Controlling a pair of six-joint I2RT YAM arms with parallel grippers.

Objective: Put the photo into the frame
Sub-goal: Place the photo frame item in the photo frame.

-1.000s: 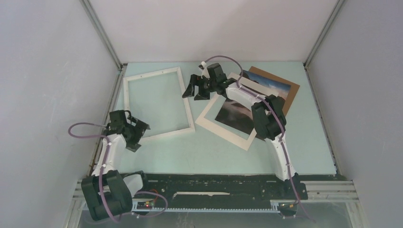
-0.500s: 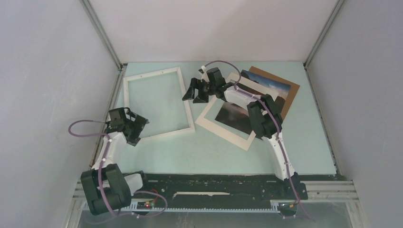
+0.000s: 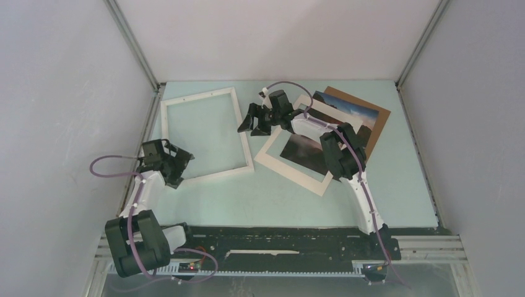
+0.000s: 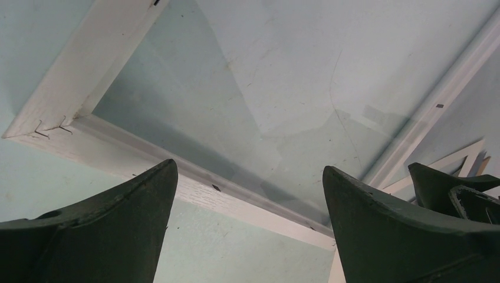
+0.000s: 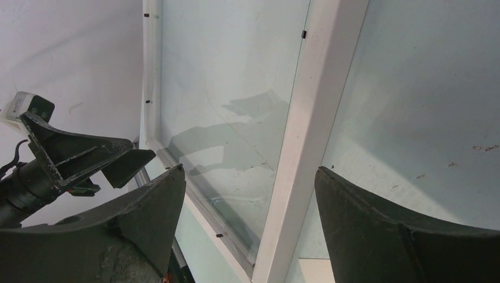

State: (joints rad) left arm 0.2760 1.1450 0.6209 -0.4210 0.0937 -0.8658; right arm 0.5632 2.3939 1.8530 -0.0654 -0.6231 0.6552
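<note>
The white frame (image 3: pixel 245 141) lies flat on the left half of the table. To its right the photo (image 3: pixel 304 151), a dark landscape partly under a separate white mat, lies at an angle. My right gripper (image 3: pixel 255 120) hovers open between the frame's right rail and the photo's upper corner. In the right wrist view that rail (image 5: pixel 315 106) runs between the spread fingers of the right gripper (image 5: pixel 250 177). My left gripper (image 3: pixel 179 166) is open at the frame's near-left corner. In the left wrist view the near rail (image 4: pixel 236 203) crosses between the fingers of the left gripper (image 4: pixel 250 177), which holds nothing.
A brown backing board (image 3: pixel 371 114) lies behind the photo, partly under it. Grey walls enclose the table on three sides, with a metal rail (image 3: pixel 142 139) along the left edge close to the frame.
The right arm's elbow has swung a little left and its gripper has dipped slightly toward the frame's right rail. The left gripper has shifted slightly. Nothing was taken hold of.
</note>
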